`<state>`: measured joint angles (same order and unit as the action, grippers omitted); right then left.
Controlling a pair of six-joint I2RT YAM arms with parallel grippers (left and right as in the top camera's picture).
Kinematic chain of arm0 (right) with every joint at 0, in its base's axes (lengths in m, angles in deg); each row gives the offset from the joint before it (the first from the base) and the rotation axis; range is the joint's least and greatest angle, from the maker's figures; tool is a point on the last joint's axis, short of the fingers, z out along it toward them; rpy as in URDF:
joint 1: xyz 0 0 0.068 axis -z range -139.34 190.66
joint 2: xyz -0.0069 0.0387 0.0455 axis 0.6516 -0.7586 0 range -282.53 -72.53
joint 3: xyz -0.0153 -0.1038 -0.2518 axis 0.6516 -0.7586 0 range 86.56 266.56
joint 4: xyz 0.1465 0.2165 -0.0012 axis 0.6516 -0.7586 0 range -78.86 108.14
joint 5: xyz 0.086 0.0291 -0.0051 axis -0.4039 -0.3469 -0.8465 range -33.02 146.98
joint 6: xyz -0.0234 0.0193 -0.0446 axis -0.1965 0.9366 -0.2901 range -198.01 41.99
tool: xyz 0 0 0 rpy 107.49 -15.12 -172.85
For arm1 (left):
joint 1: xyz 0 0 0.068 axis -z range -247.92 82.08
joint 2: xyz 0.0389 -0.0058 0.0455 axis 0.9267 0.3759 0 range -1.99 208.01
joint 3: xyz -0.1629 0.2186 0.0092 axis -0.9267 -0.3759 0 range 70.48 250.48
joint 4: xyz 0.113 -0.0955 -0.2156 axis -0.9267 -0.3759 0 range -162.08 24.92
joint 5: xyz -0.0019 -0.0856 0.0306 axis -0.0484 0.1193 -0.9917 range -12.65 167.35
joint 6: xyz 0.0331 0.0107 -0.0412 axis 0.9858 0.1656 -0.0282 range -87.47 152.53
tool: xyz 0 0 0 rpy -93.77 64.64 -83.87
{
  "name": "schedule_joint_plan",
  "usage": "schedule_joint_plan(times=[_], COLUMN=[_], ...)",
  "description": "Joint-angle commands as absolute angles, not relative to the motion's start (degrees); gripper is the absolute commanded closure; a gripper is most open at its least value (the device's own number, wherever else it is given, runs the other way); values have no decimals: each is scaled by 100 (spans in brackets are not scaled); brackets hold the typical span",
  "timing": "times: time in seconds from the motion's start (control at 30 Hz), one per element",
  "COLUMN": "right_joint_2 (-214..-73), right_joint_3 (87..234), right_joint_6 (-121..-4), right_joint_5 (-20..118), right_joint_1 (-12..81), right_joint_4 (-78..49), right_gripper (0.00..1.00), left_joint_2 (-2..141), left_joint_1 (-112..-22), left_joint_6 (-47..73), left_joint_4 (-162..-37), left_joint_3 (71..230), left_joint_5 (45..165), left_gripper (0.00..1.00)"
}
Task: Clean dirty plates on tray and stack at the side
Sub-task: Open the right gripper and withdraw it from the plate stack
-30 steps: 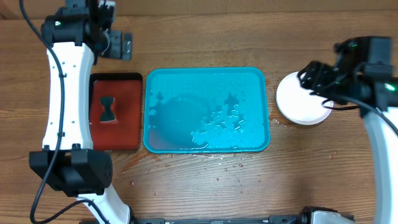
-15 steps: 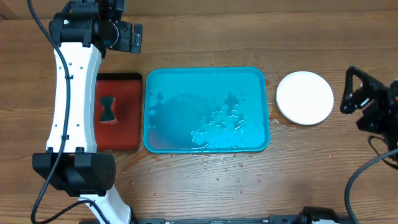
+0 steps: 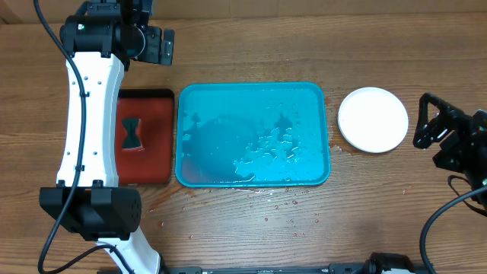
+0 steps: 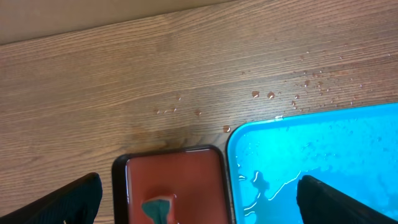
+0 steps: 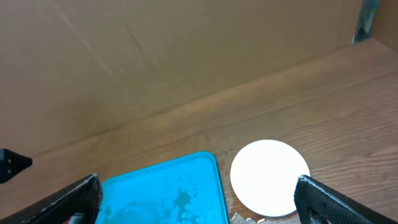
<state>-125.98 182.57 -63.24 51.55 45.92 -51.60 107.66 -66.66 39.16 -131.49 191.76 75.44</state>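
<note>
Listing turquoise tray [image 3: 251,133]: rectangular, rounded corners, raised rim, glossy, water-beaded, at the centre of the wood-grain surface [image 3: 243,236]. White plate [image 3: 373,119]: round, smooth, right of the tray, apart from it. Red tray [image 3: 141,137]: black-rimmed, left. Right tool [image 3: 432,122]: over the plate a second ago, now clear of it, released. Left tool [image 3: 160,47]: released. Plain brown wall [image 5: 155,50] behind.

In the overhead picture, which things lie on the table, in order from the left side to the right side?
red tray → blue tray → white plate
</note>
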Motion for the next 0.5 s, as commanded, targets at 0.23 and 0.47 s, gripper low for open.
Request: schedule_joint_plan(times=[0.23, 0.47], right_joint_2=[-11105, -9735], right_joint_3=[15642, 13188], right_joint_6=[-6764, -6912], right_joint_5=[5284, 5114], right_joint_1=[4262, 4030], right_joint_4=[-2902, -749], right_gripper=[0, 0], left_joint_2=[10739, 10739], left_joint_1=[-6662, -6662], left_joint_6=[3962, 3960], left_joint_4=[-13151, -13151], left_joint_3=[19213, 19213], left_joint_5=[7610, 7610], left_gripper=[0, 0])
